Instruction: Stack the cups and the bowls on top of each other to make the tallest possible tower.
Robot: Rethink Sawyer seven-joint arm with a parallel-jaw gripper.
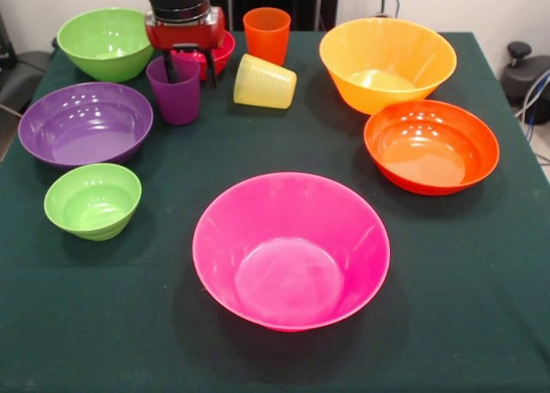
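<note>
My gripper (189, 76) hangs open at the back left. One finger (169, 68) is down inside the upright purple cup (174, 96) and the other is outside its right wall. A small red bowl (222, 53) sits just behind the gripper. The orange cup (266, 33) stands upright and the yellow cup (265, 82) lies on its side beside it. The large pink bowl (290, 248) sits alone at the front centre. The purple bowl (84, 122), small green bowl (92, 199), medium green bowl (105, 42), yellow-orange bowl (387, 62) and orange-red bowl (431, 145) each stand apart. Nothing is stacked.
A dark green cloth (481, 264) covers the table. A grey chair part (17, 75) shows past the left edge, and a black object with cables (526, 70) past the right edge.
</note>
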